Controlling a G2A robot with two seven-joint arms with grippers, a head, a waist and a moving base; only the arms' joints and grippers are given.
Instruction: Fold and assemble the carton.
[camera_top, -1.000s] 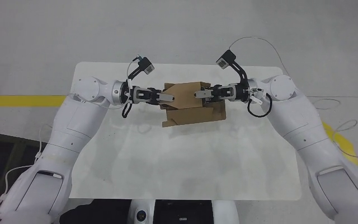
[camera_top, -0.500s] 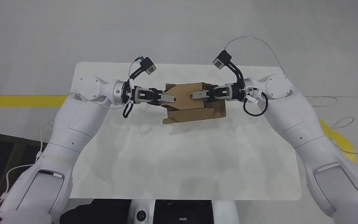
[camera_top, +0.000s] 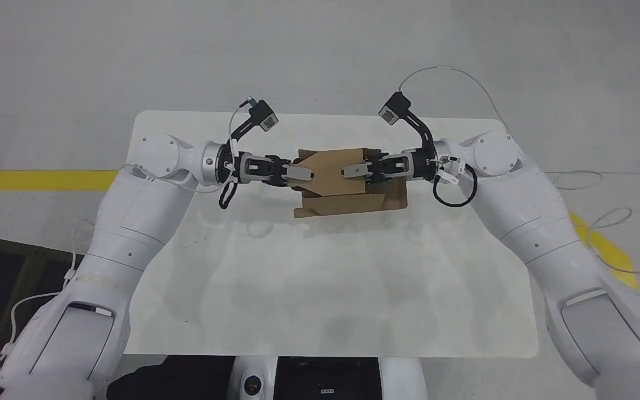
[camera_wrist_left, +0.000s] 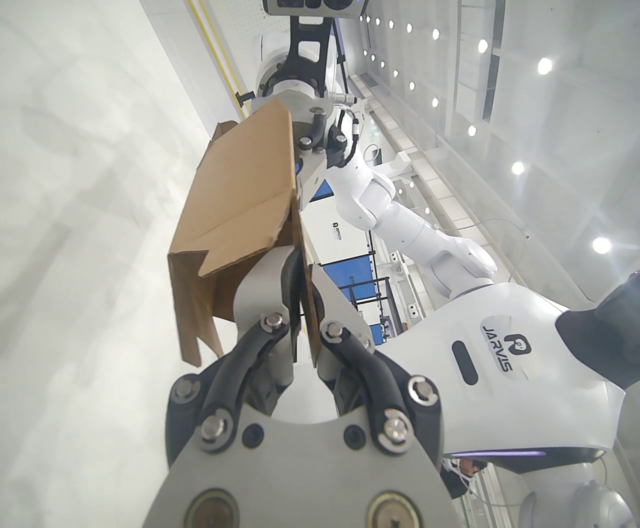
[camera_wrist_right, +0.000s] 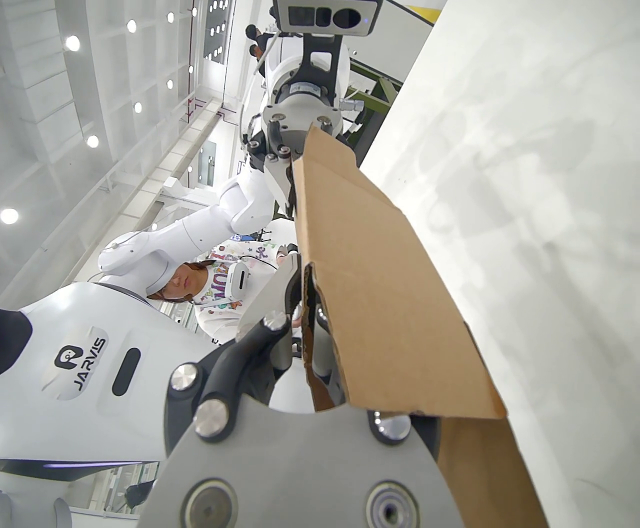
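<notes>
Where our left claw (camera_wrist_left: 300, 272) closes, its two fingers pinch the thin edge of a cardboard panel, one on each side, so it is clamped narrowly on the carton (camera_wrist_left: 235, 190). Our right claw (camera_wrist_right: 302, 295) grips the opposite end the same way, closed tight on a panel edge there. Between the two claws we hold the brown carton partly opened, its panels at an angle and its end flaps loose and unfolded. From above, it lies over the far middle of the white table (camera_top: 330, 300), our arms stretched inward from either side. We cannot tell whether its lower edge touches the table.
</notes>
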